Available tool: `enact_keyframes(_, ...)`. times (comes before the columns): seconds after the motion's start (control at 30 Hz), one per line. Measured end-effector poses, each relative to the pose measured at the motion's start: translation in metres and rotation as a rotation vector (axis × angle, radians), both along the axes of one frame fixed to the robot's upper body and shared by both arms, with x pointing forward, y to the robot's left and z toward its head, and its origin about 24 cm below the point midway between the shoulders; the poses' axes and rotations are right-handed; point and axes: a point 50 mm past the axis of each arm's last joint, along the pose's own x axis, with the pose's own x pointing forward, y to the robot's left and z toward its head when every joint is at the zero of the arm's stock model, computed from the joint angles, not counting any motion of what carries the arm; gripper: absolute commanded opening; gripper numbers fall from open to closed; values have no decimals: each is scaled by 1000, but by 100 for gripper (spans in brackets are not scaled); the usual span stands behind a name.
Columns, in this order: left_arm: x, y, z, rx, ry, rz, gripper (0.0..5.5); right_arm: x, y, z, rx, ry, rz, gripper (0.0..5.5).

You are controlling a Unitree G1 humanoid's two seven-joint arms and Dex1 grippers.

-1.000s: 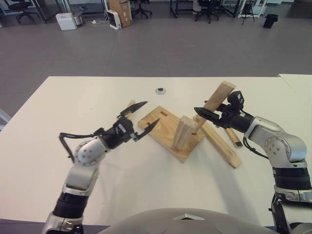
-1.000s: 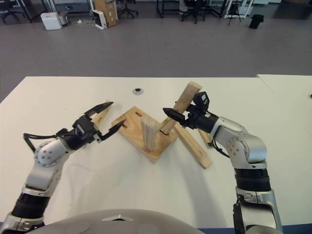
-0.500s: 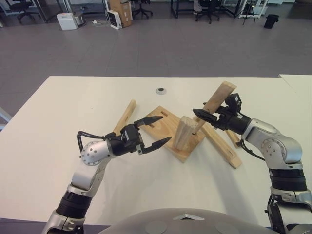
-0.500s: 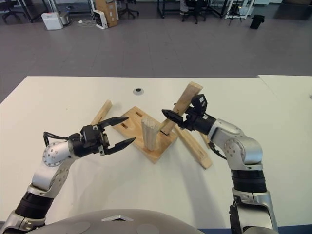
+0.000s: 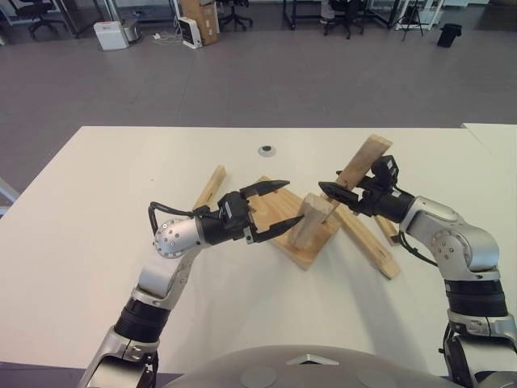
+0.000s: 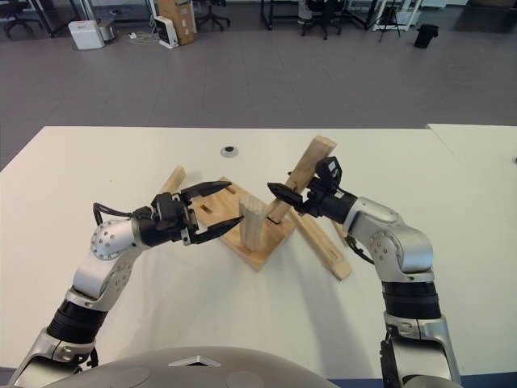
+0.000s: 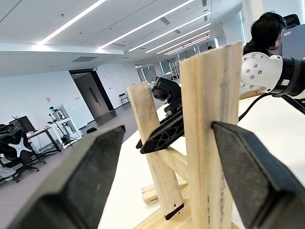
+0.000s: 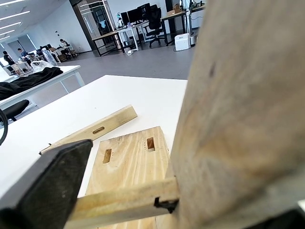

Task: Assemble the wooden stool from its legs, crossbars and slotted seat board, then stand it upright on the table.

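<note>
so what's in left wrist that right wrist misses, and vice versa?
Left wrist, not right wrist: the left gripper open, the upright leg seen between its fingers, and the right arm beyond. Right wrist, not left wrist: the two slots in the seat board and a loose leg lying flat on the table. Both: the tilted leg between the open fingers of the right gripper, and the crossbar coming off it.
</note>
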Motion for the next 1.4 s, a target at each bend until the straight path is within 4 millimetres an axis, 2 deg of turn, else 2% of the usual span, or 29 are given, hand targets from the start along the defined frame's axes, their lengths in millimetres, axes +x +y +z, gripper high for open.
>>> enact_keyframes(0.2,-6,-5,1,8,-35,-63,335,-11,-2,6,-50,11,42,413)
enact_keyframes(0.83,-6,-3,-2,1,-77,-79,335,-17,2,4,-33,3,37,413)
enact_keyframes(1.07,-1,-2,0,-2,-82,-50,335,-5,6,3,-14,3,40,413)
enact_keyframes(1.2,15,24,21,23,-95,42,335,2,0,9,29,-11,62,413)
enact_keyframes(1.27,15,23,27,-1,-87,57,335,6,-3,10,47,-4,69,413)
enact_keyframes(1.4,11,12,30,-41,-81,31,335,21,-16,36,107,-82,13,413)
